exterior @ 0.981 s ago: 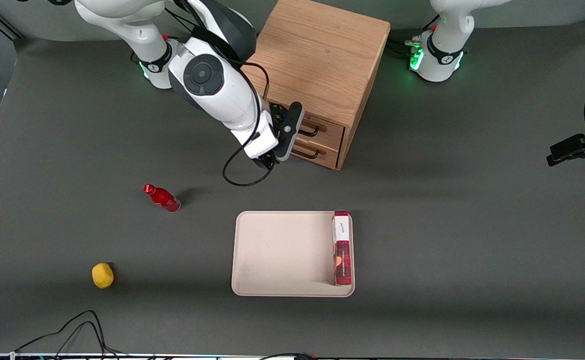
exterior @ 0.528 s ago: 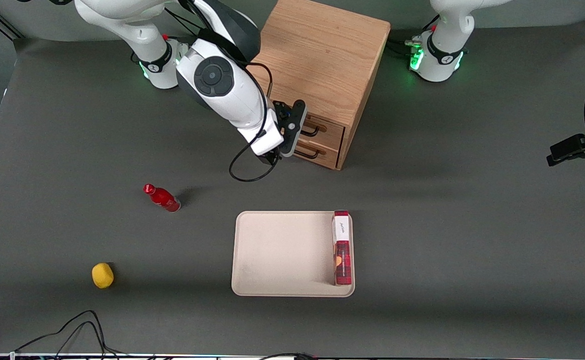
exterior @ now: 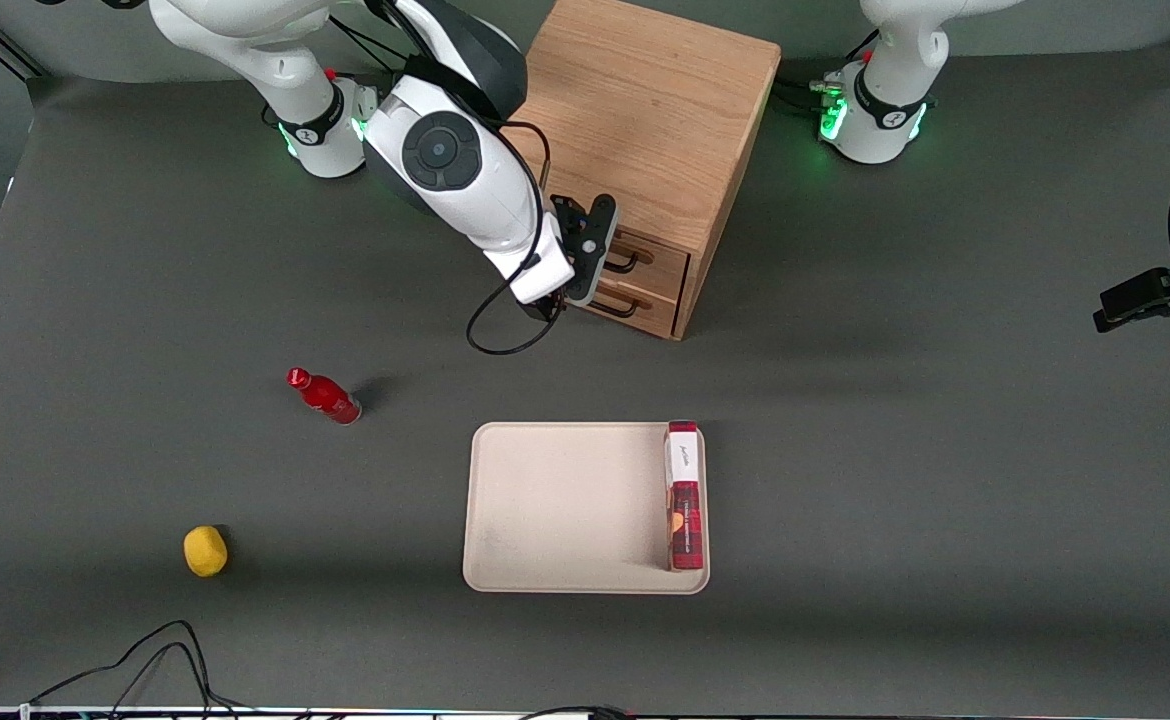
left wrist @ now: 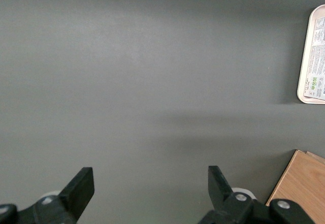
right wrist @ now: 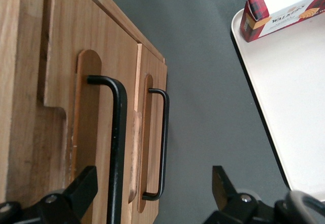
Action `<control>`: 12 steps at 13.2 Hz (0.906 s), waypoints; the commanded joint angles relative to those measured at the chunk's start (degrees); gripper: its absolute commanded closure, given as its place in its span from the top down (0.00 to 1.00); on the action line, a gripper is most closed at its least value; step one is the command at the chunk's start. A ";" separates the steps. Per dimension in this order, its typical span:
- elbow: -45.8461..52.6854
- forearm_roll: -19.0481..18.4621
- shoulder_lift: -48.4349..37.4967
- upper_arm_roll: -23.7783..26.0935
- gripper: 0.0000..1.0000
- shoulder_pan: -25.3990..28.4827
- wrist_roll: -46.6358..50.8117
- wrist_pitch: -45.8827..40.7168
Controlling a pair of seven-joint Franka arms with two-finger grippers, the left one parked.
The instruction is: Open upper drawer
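Observation:
The oak cabinet (exterior: pixel 645 110) stands at the back of the table. Its upper drawer (exterior: pixel 657 258) looks shut, with a thin black wire handle (exterior: pixel 625 266). My right gripper (exterior: pixel 600 262) is right in front of the drawer fronts, open and empty. In the right wrist view the upper drawer's front (right wrist: pixel 96 41) and its handle (right wrist: pixel 119 132) are close. The handle runs between the open fingers of the gripper (right wrist: pixel 153 183), near one finger (right wrist: pixel 81 188) and not touching it. The bottom drawer (right wrist: pixel 155 71) and its handle (right wrist: pixel 163 132) lie just past it.
A beige tray (exterior: pixel 545 500) lies nearer the front camera, with a red biscuit box (exterior: pixel 684 495) on one edge. A red bottle (exterior: pixel 325 396) and a yellow fruit (exterior: pixel 205 550) lie toward the working arm's end. Cables (exterior: pixel 145 660) run along the front edge.
My right gripper has moved closer to the cabinet, up to the drawer fronts. The drawers, tray, bottle and fruit have not moved.

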 commanded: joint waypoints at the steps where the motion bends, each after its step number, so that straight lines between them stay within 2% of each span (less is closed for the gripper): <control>1: -1.35 -0.70 -0.25 0.69 1.00 -0.14 1.84 0.22; 12: -1.18 -1.67 1.41 -0.02 1.00 -0.23 1.76 1.81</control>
